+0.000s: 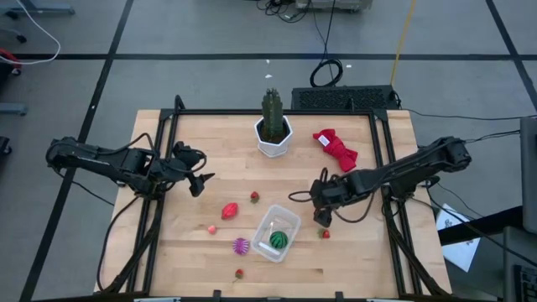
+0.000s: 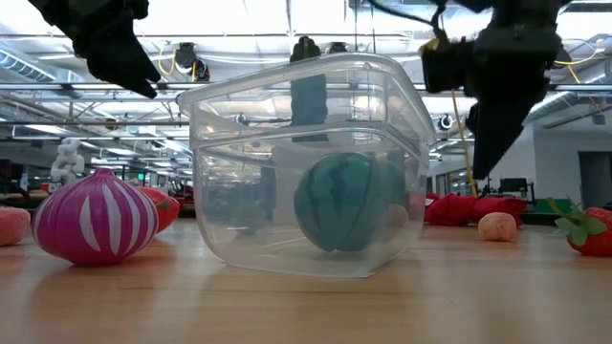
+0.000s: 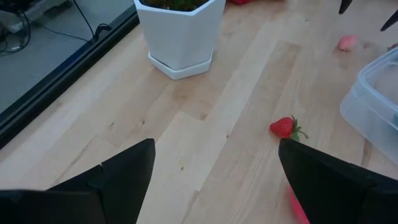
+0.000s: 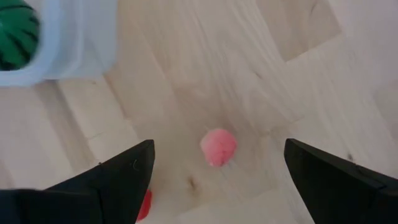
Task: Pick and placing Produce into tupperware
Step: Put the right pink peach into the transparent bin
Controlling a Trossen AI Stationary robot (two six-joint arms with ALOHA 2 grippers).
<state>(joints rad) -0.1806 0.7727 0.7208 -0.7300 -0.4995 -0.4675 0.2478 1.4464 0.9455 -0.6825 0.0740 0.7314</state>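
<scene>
The clear tupperware (image 1: 277,232) sits on the table near the near edge, with the green striped ball (image 1: 278,240) inside it on its floor. To its left lie the larger red piece (image 1: 229,210), a small strawberry (image 1: 254,197), a pink bit (image 1: 212,228), the purple spiky piece (image 1: 241,246) and a red bit (image 1: 239,273). My right gripper (image 4: 217,144) is open just right of the tupperware, above a pink bit (image 4: 218,148); a red bit (image 1: 325,233) lies close by. My left gripper (image 3: 216,144) hovers open over the table's left part, facing the strawberry (image 3: 285,127).
A green cactus in a white hexagonal pot (image 1: 273,134) stands at the far middle of the table. A red cloth bundle (image 1: 336,148) lies to its right. Black frame rails (image 1: 159,159) run along the table's left and right sides.
</scene>
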